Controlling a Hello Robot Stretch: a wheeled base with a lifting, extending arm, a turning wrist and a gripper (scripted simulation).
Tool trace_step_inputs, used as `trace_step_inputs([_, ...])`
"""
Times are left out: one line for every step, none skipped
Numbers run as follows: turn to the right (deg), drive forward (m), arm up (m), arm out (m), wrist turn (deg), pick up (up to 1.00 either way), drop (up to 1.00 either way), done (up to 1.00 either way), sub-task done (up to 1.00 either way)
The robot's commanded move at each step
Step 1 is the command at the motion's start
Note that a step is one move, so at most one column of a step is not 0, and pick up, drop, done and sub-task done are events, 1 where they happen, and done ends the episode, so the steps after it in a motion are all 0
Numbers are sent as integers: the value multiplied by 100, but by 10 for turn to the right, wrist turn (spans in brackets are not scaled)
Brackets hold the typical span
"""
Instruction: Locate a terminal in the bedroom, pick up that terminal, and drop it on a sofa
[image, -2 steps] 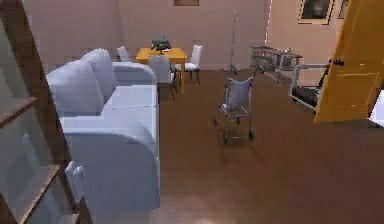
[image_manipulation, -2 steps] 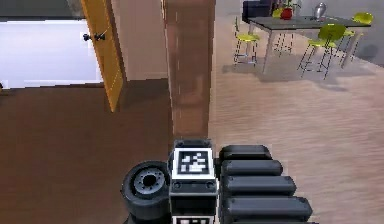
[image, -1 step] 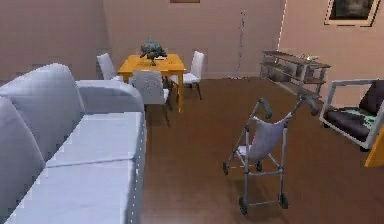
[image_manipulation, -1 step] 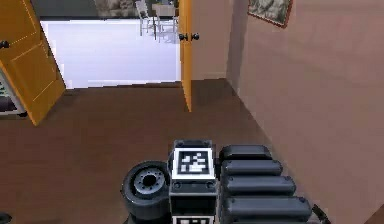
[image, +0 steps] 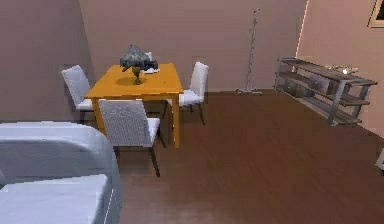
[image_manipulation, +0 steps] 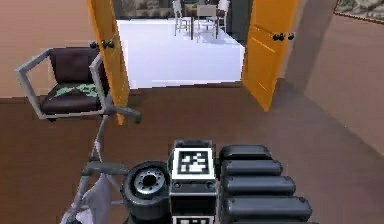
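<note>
Forward view: orange table (image: 150, 80), white chairs (image: 128, 122), grey shelf (image: 325, 88). Arm side view: orange double doors (image_manipulation: 268, 50), dark armchair (image_manipulation: 75, 80), gripper (image_manipulation: 150, 187); whether it holds anything cannot be told.

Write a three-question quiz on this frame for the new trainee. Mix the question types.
1. True or false: the orange doors in the arm side view are closed.
2. What stands on the orange table in the forward view? A) a laptop B) a vase with a plant C) a stack of plates
3. Fill in: the grey shelf unit stands along the wall at the forward view's ____ side.

Key: 1. False, they stand open onto a room with a white floor. 2. B. 3. right.
</note>
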Motion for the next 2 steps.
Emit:
trace_step_inputs([-60,0,0,0,0,0,0,0,0])
trace_step_inputs([0,40,0,0,0,0,0,0,0])
